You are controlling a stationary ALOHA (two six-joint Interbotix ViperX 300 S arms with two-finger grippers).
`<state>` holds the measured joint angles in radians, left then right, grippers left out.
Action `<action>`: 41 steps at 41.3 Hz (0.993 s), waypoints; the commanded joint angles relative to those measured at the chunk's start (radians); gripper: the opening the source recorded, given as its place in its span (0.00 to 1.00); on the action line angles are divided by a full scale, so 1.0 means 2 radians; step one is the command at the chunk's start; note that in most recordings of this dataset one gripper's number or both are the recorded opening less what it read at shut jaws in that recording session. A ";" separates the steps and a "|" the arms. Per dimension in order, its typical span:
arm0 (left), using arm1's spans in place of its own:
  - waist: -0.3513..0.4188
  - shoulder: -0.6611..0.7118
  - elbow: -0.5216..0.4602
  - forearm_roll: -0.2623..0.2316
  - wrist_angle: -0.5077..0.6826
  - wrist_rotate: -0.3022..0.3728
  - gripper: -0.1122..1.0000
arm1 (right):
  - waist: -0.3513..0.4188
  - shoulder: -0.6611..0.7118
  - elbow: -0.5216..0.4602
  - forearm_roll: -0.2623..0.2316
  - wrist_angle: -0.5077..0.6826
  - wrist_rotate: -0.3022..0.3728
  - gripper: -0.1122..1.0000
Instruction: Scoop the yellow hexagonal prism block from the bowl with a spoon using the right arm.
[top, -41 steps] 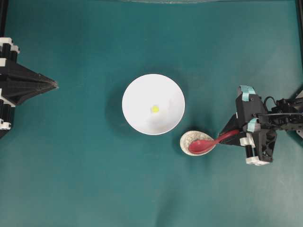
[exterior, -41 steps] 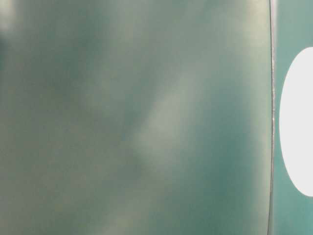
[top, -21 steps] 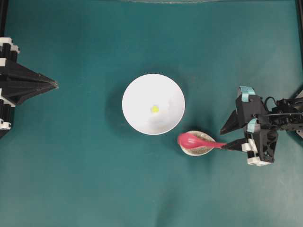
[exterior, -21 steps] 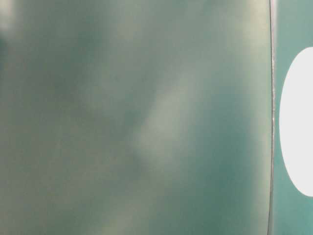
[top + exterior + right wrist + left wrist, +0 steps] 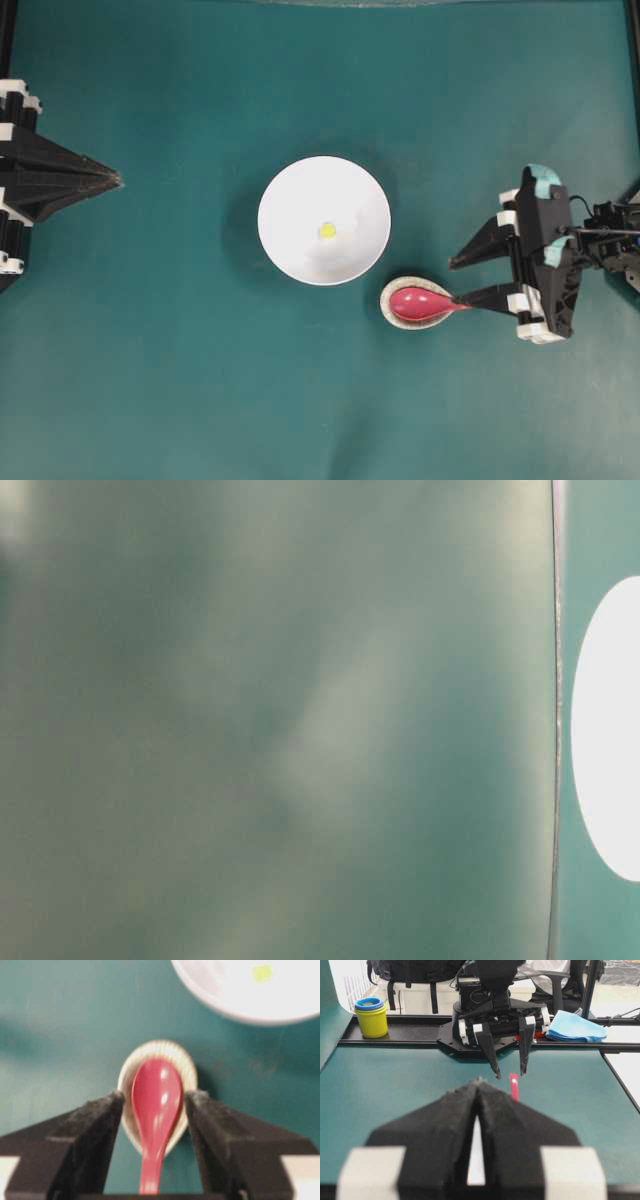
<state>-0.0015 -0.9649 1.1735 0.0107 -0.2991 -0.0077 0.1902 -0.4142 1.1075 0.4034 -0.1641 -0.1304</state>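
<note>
Right gripper (image 5: 152, 1110), black with white parts and teal tape: fingers spread wide, straddling the straight handle of the glossy red-pink soup spoon (image 5: 156, 1100), clamped on nothing. Spoon scoop rests in the small speckled teardrop dish (image 5: 131, 1067), just beside the large round white bowl (image 5: 290, 240). Tiny yellow hexagonal prism block (image 5: 327, 230) lies near the bowl's centre, not yet scooped. To do this step well, I judge, centre the handle between the fingers and close squarely, keeping the scoop level. Left gripper (image 5: 478, 1110), well away from the bowl: fingers together, idle. Surface: teal mat (image 5: 180, 380). Beyond the mat: yellow cups (image 5: 371, 1017), blue cloth (image 5: 572, 1027).
</note>
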 commanded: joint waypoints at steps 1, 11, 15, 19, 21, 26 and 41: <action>0.001 0.005 -0.014 0.001 -0.005 -0.001 0.13 | 0.010 -0.007 0.000 0.001 -0.040 0.000 0.61; 0.000 0.005 -0.014 0.001 -0.002 -0.001 0.13 | 0.034 0.005 0.029 0.012 -0.127 0.000 0.61; 0.001 0.005 -0.013 0.002 0.001 -0.001 0.13 | 0.049 0.015 0.051 0.024 -0.178 0.000 0.61; 0.000 0.005 -0.013 0.001 0.001 -0.001 0.13 | 0.067 0.030 0.074 0.039 -0.234 0.000 0.61; 0.001 0.005 -0.014 0.001 0.001 -0.001 0.13 | 0.075 0.037 0.082 0.048 -0.255 0.000 0.61; 0.001 0.005 -0.014 0.001 0.002 -0.001 0.13 | 0.099 0.060 0.100 0.074 -0.313 0.000 0.61; 0.001 0.005 -0.013 0.001 0.010 0.000 0.13 | 0.164 0.140 0.112 0.106 -0.380 0.002 0.62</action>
<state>-0.0015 -0.9618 1.1735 0.0107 -0.2792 -0.0077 0.4985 -0.1519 1.3330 0.6013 -0.9035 -0.1304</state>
